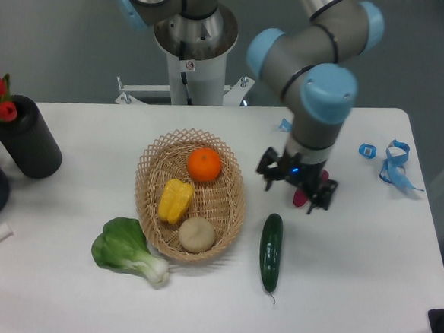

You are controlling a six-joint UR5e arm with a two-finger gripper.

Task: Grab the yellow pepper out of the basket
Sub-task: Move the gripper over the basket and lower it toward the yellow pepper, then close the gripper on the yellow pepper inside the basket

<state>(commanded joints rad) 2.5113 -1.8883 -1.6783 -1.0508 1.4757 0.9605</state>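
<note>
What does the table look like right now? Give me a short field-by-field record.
target: yellow pepper, lying in the basket, untouched
basket contents: pepper, orange at the far end, beige ball at the near end
hand: hand is right of the basket, above the table, holding nothing; fingers look spread
under the hand: purple vegetable, mostly hidden
on the table: cucumber right of the basket, leafy green at its near left edge
far left: black vase with red flowers
step left: grasp of the pepper not yet made
</note>
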